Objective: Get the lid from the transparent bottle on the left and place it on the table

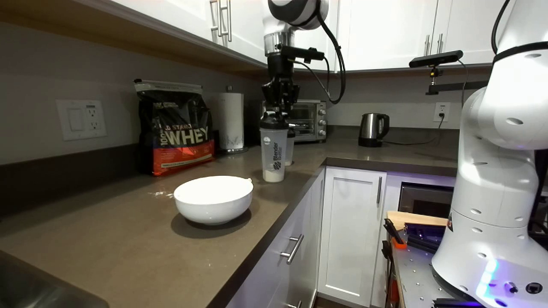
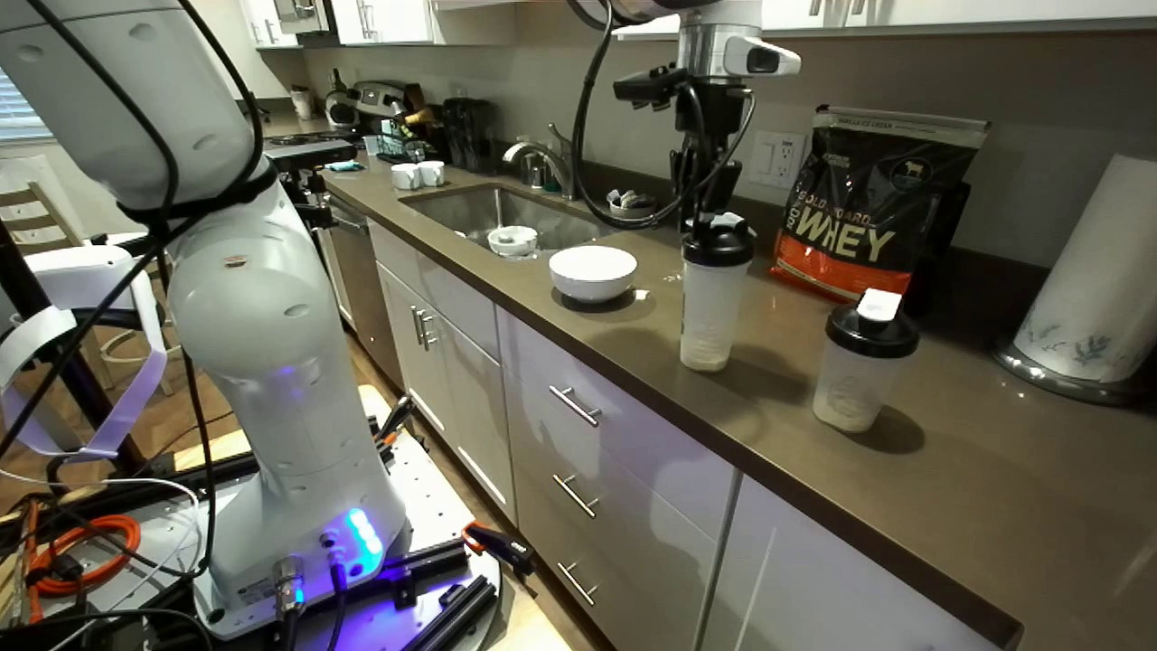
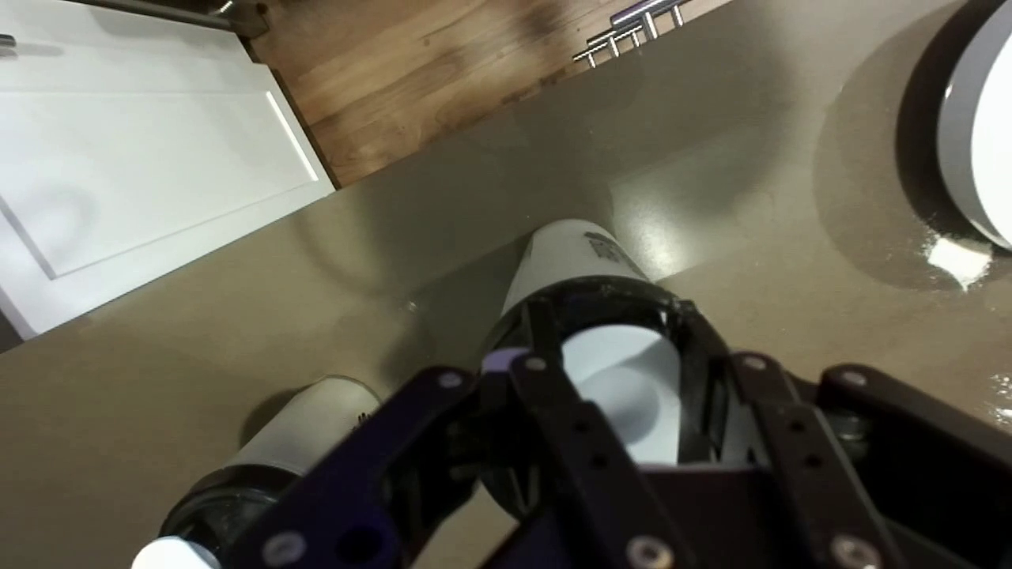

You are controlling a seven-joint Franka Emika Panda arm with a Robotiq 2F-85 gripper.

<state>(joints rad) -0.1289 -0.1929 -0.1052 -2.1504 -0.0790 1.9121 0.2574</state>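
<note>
End effector at lid, whether pinching unclear, transparent bottle upright on table

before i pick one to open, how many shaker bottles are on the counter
2. One bottle stands beneath the gripper; the other bottle stands nearer the paper-towel roll. The counter is too cluttered at its far end to rule out more.

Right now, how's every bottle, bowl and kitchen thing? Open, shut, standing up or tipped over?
Robotiq gripper: straddles the top of the black shaker lid; can't tell if it grips
Black shaker lid: on its bottle
Clear shaker bottle under the gripper: upright, something pale at the bottom
Second shaker bottle: upright, lidded
White bowl: right way up
Gold Standard whey bag: upright
Stainless electric kettle: upright
Toaster oven: looks shut
White drawers: shut
</note>
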